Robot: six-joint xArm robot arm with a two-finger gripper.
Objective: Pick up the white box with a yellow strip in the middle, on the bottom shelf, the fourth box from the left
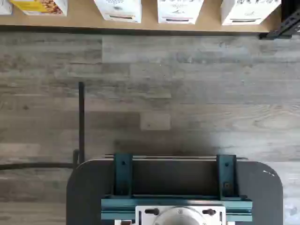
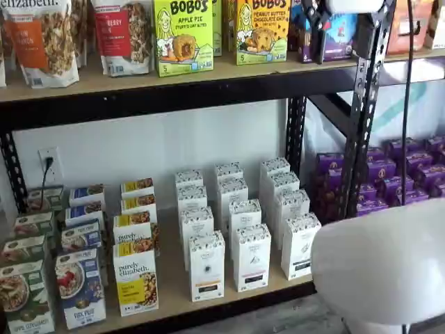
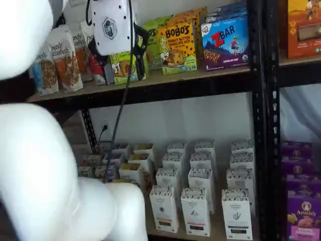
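Note:
The white box [image 2: 206, 267] with a thin yellow-orange strip stands at the front of the bottom shelf [image 2: 169, 282], just right of the "purely elizabeth" boxes. It also shows in a shelf view as the white box [image 3: 164, 208] at the left of the front row of white cartons. In the wrist view the white box [image 1: 118, 9] sits at the deck's edge. My gripper [image 3: 142, 42] hangs high up at the upper shelf's level, far above the box. It is open and holds nothing. Its black fingers also show as the gripper [image 2: 316, 17].
Like white cartons with black strips [image 2: 252, 257] stand right of the target, with rows behind. A "purely elizabeth" box [image 2: 136, 282] is to its left. The white arm [image 2: 379, 264] fills the foreground, as does the arm [image 3: 40, 165]. A black upright [image 2: 365, 104] stands to the right, and a cable [image 3: 120, 110] hangs down.

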